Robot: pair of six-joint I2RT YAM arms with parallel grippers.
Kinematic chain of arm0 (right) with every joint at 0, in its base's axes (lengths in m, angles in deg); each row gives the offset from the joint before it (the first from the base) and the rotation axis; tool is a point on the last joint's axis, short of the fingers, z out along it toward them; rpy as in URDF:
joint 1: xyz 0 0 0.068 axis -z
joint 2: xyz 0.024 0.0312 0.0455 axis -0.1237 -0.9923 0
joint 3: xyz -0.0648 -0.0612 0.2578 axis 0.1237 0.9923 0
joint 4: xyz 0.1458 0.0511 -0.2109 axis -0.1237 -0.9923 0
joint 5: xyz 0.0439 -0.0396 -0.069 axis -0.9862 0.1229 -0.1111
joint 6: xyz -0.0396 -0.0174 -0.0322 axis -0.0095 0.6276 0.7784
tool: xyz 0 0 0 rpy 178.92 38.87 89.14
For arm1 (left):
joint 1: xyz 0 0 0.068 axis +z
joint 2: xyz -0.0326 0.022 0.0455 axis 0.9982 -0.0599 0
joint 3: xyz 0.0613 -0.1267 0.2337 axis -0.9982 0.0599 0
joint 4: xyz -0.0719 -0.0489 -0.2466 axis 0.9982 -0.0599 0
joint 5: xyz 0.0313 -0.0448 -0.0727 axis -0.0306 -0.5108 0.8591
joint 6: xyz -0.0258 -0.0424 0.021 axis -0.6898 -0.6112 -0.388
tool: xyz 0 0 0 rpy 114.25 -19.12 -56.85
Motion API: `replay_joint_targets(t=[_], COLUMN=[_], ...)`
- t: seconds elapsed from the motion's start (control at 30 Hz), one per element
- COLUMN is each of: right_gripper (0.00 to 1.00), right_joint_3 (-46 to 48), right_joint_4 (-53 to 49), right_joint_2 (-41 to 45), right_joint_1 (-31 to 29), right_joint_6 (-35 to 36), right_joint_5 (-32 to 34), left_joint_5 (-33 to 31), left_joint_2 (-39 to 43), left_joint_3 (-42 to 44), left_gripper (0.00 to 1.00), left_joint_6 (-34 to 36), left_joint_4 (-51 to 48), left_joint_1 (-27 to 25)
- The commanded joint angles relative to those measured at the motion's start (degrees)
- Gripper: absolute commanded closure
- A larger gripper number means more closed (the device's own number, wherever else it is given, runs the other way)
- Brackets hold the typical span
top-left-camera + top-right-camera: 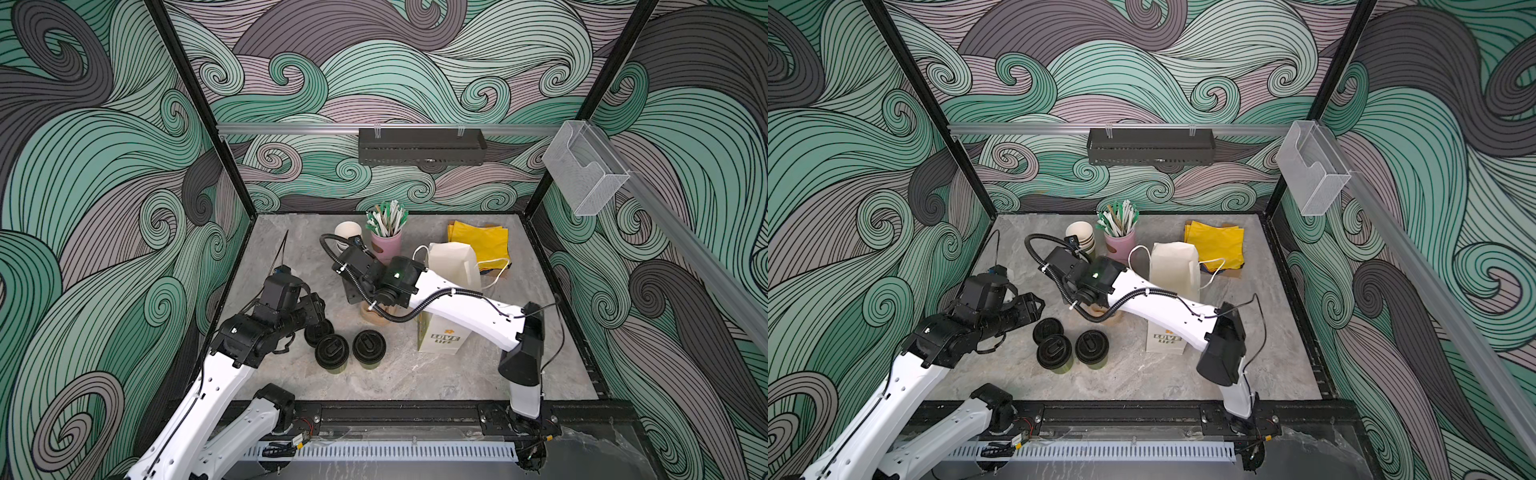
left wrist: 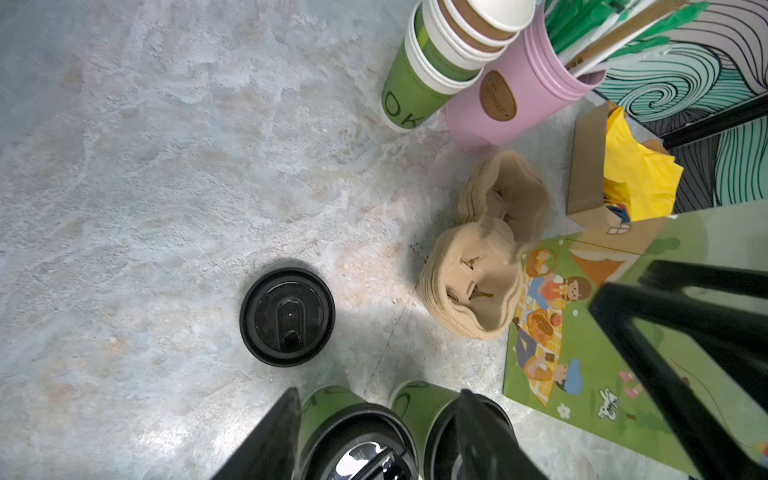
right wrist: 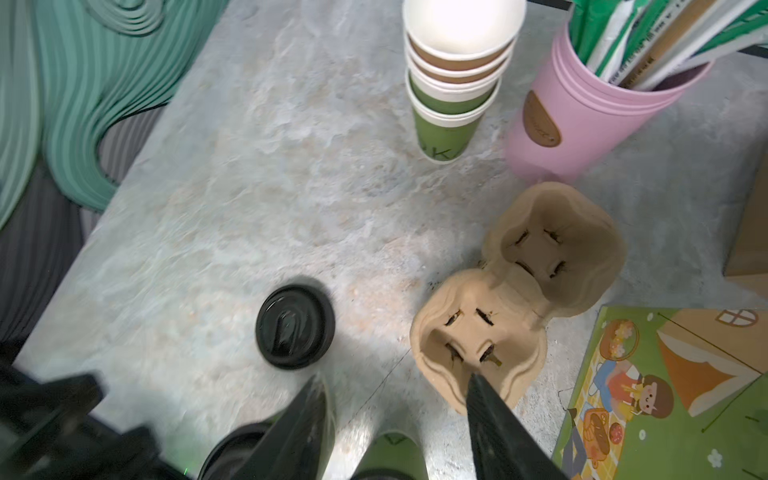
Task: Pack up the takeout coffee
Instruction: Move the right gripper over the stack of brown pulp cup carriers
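Close by spread left fingers (image 2: 270, 440), two lidded cups (image 2: 353, 432); right fingers (image 3: 299, 432) spread, empty.

pink straw cup (image 1: 385, 248) stands beside stacked cups (image 1: 348, 234), near yellow napkins (image 1: 484, 243).

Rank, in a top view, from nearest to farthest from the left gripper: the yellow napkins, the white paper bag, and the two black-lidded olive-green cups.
1. Left olive-green paper cup with black lid, beside the left gripper.
2. Right lidded olive-green cup, alongside.
3. White paper bag, right of centre.
4. Yellow napkins, back right.
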Motion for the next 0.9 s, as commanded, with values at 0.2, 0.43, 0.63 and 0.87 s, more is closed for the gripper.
replay_joint_targets(t=[0.2,0.43,0.63,0.87], right_gripper=[0.40,0.39,0.38,0.43], right_joint_3=[-13.59,-22.49,-20.91,-21.76], right_joint_4=[-20.31,-28.47,-28.51,-28.53], right_joint_2=[-13.23,-21.88,-23.12,-24.99], right_joint_1=[3.88,5.67,7.13,7.58], right_joint_6=[-23.11,-28.12,-30.36,-31.78], right_joint_5=[11.71,11.43,10.29,8.67], left_joint_5=[-10.82,-10.91,-10.22,-9.22], left_joint_2=[5.98,5.72,5.03,4.17], left_joint_3=[-1.51,0.07,0.69,1.03], left_gripper=[0.35,0.35,0.35,0.35], left_joint_6=[-4.08,-4.16,-4.48,-4.45], left_joint_4=[-1.82,-1.83,-0.95,-0.08], left_joint_1=[0.44,0.49,0.43,0.45])
